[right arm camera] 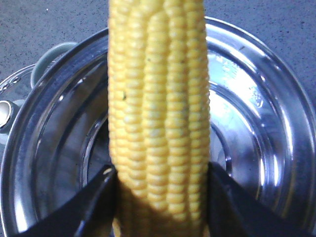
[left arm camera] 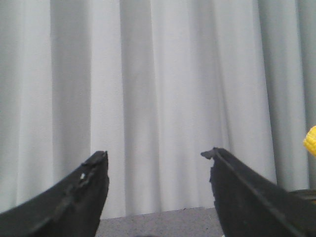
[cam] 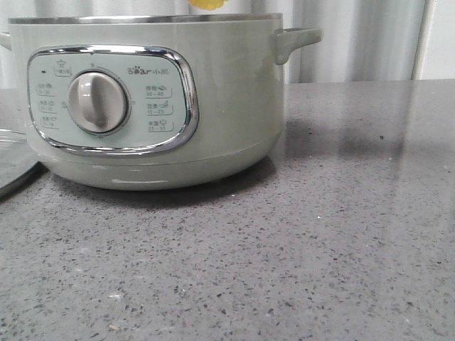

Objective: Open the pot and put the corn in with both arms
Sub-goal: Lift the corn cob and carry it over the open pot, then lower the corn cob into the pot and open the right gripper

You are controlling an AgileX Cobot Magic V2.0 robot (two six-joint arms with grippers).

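The sage-green pot [cam: 213,106] stands close in the front view, its dial panel facing me; its lid is off. The right wrist view looks straight down into its shiny steel bowl [right arm camera: 256,123]. My right gripper [right arm camera: 159,170] is shut on the yellow corn [right arm camera: 158,98] and holds it above the open bowl. A bit of the corn shows at the top of the front view [cam: 206,3] and at the edge of the left wrist view [left arm camera: 311,140]. My left gripper [left arm camera: 158,155] is open and empty, raised and facing the curtain.
A glass lid [cam: 14,160] lies on the grey speckled table [cam: 320,249] left of the pot; it also shows in the right wrist view [right arm camera: 10,106]. A white curtain [cam: 355,35] hangs behind the table.
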